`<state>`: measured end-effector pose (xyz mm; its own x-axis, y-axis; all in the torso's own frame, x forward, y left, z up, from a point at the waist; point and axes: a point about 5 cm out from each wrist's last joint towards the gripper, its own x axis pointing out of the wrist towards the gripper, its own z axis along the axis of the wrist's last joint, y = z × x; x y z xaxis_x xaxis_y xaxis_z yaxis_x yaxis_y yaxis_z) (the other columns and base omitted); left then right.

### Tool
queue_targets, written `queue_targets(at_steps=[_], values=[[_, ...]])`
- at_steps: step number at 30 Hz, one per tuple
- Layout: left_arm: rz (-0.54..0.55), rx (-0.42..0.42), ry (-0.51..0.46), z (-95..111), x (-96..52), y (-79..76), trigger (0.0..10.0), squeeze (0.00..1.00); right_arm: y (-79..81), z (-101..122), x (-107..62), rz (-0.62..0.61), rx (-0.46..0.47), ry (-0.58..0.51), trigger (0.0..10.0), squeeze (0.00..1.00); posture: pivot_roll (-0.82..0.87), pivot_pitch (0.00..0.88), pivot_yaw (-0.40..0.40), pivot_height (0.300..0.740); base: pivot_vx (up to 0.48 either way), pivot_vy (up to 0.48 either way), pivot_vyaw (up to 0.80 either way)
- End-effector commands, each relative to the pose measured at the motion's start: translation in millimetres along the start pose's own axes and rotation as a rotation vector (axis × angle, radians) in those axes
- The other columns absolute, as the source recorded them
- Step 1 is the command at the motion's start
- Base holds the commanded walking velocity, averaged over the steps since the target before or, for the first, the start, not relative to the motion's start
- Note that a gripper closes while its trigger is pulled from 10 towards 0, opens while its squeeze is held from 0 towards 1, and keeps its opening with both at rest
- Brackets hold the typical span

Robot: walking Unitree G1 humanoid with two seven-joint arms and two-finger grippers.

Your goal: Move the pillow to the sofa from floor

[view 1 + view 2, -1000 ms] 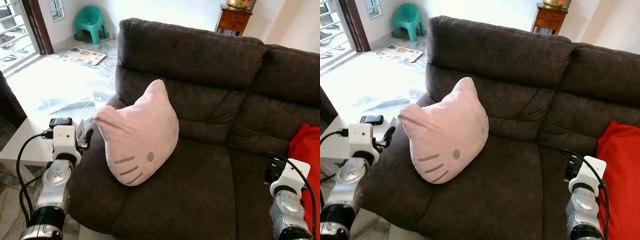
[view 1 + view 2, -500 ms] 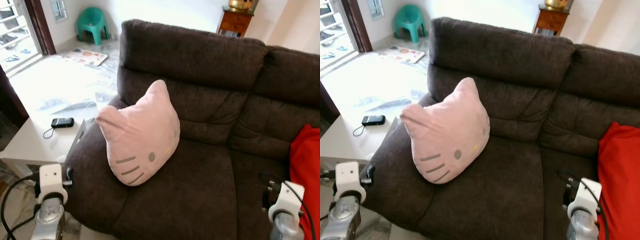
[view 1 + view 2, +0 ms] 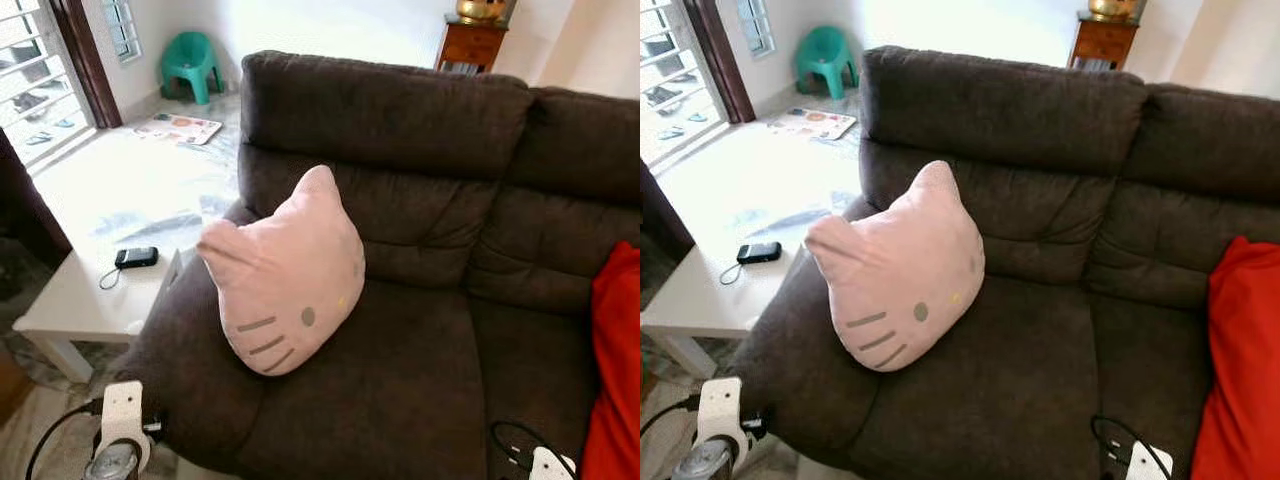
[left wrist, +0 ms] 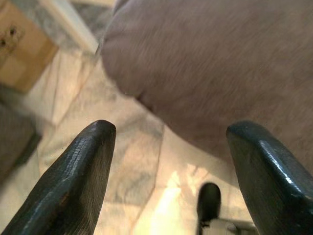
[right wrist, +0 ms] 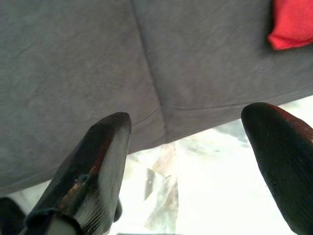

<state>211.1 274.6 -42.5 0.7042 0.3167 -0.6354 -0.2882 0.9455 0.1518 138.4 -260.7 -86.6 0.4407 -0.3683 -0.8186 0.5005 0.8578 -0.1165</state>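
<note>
Pretty much done, I'd say: the pink cat-face pillow (image 3: 288, 278) sat propped on the brown sofa (image 3: 420, 370). Left gripper (image 4: 166, 171) and right gripper (image 5: 188, 161) were both spread wide, holding nothing.

My left end effector (image 4: 166, 171) is showing two long black textured fingers (image 4: 73, 181); my right end effector (image 5: 195, 166) is showing glossy black ones. White wrist housings (image 3: 122, 408) are carrying black cables (image 3: 1115, 438) above silver joints.
</note>
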Motion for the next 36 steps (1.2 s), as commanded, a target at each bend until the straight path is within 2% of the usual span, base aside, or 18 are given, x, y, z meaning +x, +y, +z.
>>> queue_targets(at_steps=[1, 4, 11, 28, 36], values=[[-0.005, -0.025, 0.042, -7, -0.7, -0.9, 10.0, 0.00, 1.7, 1, 0.0, 0.016, 0.010, -0.007, 10.0, 0.00, 0.02, 0.000, -0.018, 0.740, 0.000, 0.000, 0.00], [0.008, -0.048, 0.065, -9, -0.8, -0.2, 10.0, 0.00, 5.7, -1, -0.5, 0.051, 0.006, -0.002, 10.0, 0.00, 0.01, 0.000, -0.018, 0.740, 0.000, 0.000, 0.00], [0.015, -0.035, 0.106, -15, -1.3, -4.1, 10.0, 0.00, 4.0, 1, -0.1, 0.051, 0.006, -0.004, 10.0, 0.00, 0.01, 0.000, -0.035, 0.740, 0.000, 0.000, 0.00], [0.030, -0.047, 0.191, -47, -12.5, -1.0, 10.0, 0.00, 9.2, 9, 1.1, 0.072, -0.021, -0.024, 10.0, 0.00, 0.04, 0.000, -0.062, 0.740, 0.000, 0.000, 0.00], [0.031, -0.038, 0.197, -49, -13.1, 2.5, 10.0, 0.00, 9.4, 9, 1.2, 0.070, -0.032, -0.017, 10.0, 0.00, 0.04, 0.000, -0.059, 0.740, -0.289, 0.000, 0.00]])
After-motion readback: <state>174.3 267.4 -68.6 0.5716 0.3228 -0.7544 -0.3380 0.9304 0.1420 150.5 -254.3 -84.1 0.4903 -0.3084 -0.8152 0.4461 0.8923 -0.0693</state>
